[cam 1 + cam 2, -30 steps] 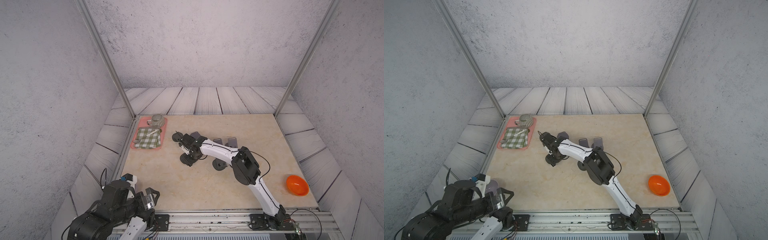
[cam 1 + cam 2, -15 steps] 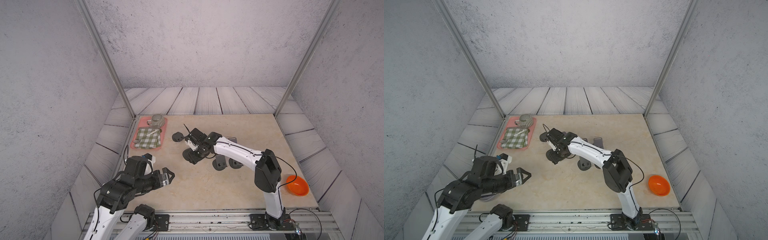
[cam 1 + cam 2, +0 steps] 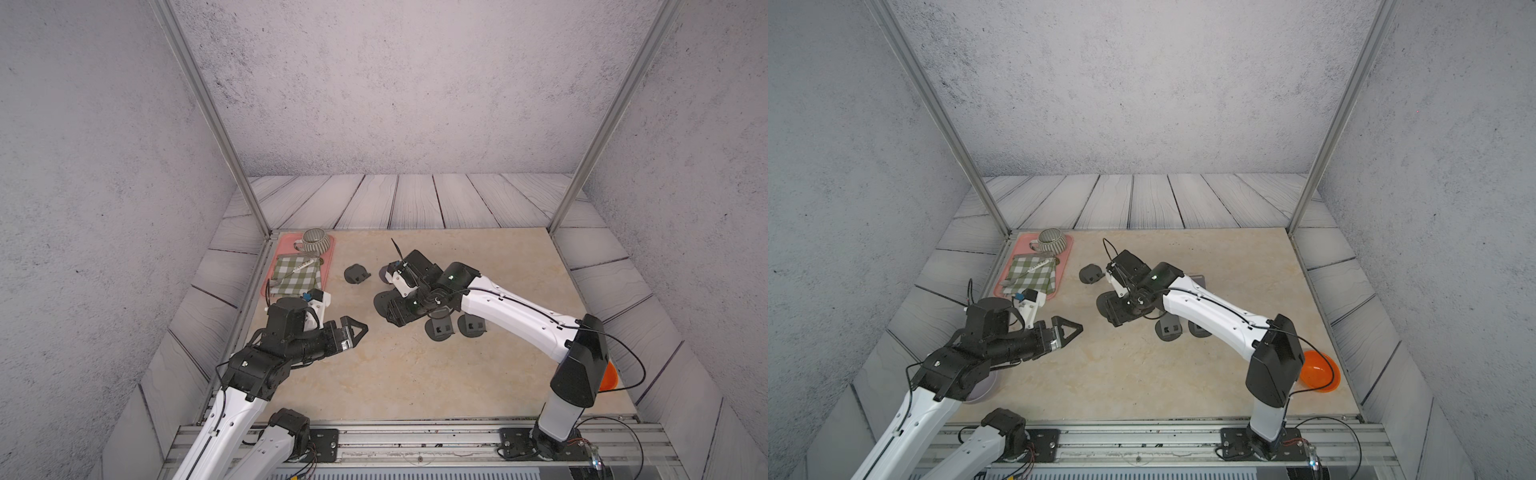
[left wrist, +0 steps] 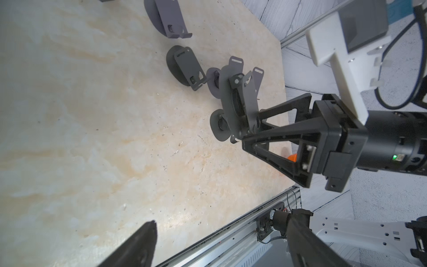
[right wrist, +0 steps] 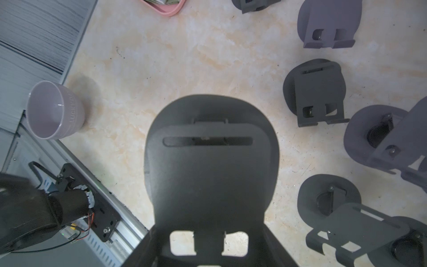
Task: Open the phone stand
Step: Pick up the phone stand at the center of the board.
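Now, the right claw (image 4: 251,129) is clamped on the phone stand (image 5: 208,173), holding it above the table (image 3: 415,374) beside other stands (image 5: 316,92); left claw (image 3: 354,330) hangs wide open, well apart; best pinch the free plate near its edge and swing it about the hinge, right claw bracing firmly.

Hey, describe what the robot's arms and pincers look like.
The left arm and right arm have white links, black joints and thin black cables. The left pincer and right pincer are black, with hollow triangular fingers, each behind a white camera bracket. A green light glows by the right wrist.
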